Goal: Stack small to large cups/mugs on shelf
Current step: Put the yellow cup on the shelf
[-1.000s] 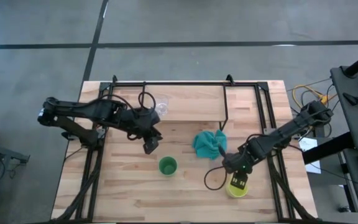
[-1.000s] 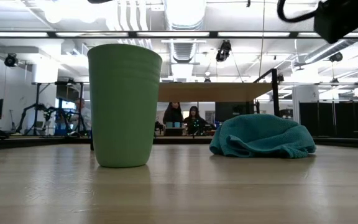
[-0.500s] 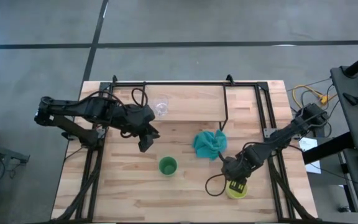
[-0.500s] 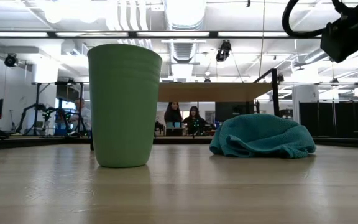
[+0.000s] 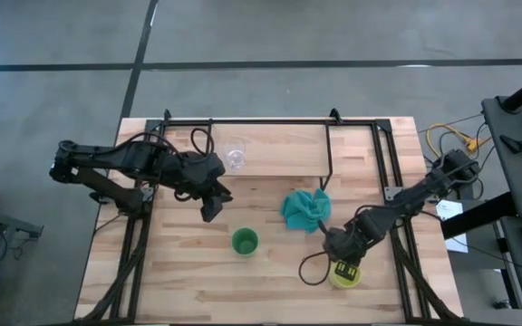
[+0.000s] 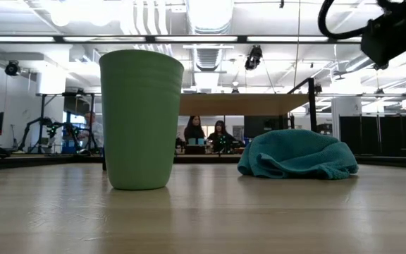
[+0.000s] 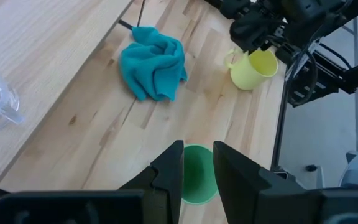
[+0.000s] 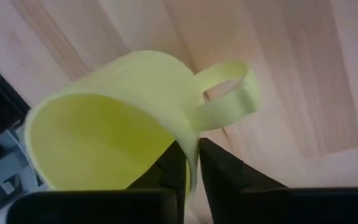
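Right gripper (image 8: pixel 191 163) fingers (image 8: pixel 219 171) nearly closed across the rim of the yellow mug (image 8: pixel 129 118), one inside and one outside the wall, just beside the handle root; whether actually pinching yet, hard to say, though clenched on the rim looks most likely. Mug at the near right of the table (image 5: pixel 179 281), right of the green cup (image 5: pixel 245 241) and nearer than the teal cloth (image 5: pixel 304 210). Left gripper (image 7: pixel 197 163) hovering above the table's left-middle, fingers set a little apart with nothing between them, aimed down toward the green cup standing upright near centre. Clear glass cup (image 5: pixel 235 155) already up on the shelf (image 5: pixel 279 149) at the far side, left of the black divider rod.

Judged by look: yellow mug light, stiff, smooth plastic or ceramic, likely to pivot under a one-wall rim pinch; better held deep on the wall near the handle, kept level. Green cup light, tapered, slick-sided, best taken low across the body or by the rim. Glass cup the fragile one; gentle contact when nesting.
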Available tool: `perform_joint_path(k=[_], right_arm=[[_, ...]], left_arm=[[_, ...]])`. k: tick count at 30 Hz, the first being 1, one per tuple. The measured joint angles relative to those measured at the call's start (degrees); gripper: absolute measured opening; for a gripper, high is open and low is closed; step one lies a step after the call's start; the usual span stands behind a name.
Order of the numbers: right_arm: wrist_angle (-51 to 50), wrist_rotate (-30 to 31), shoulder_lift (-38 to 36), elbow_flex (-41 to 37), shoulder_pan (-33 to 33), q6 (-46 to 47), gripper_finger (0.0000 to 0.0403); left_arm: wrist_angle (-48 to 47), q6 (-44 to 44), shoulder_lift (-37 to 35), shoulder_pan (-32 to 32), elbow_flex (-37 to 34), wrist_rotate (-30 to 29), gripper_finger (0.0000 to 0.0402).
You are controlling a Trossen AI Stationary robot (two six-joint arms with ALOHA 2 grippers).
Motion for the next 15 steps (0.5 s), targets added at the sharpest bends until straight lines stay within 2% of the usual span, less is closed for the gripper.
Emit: perform_joint_path(k=[3, 8, 15], right_arm=[[-0.4, 0.1, -0.4, 0.8, -1.2, -1.5, 0.0016], [-0.6, 0.8, -1.4, 5.5, -3.0, -5.1, 0.0010], [-10.1, 10.9, -1.4, 18.2, -6.8, -11.8, 0.0010]], left_arm=[[0.0, 0.0, 0.0, 0.0, 0.0, 0.0, 0.0072], [0.0, 1.4, 0.0, 0.0, 0.0, 0.0, 0.0072], [0.0, 1.4, 0.0, -0.1, 0.0, 0.0, 0.0072]])
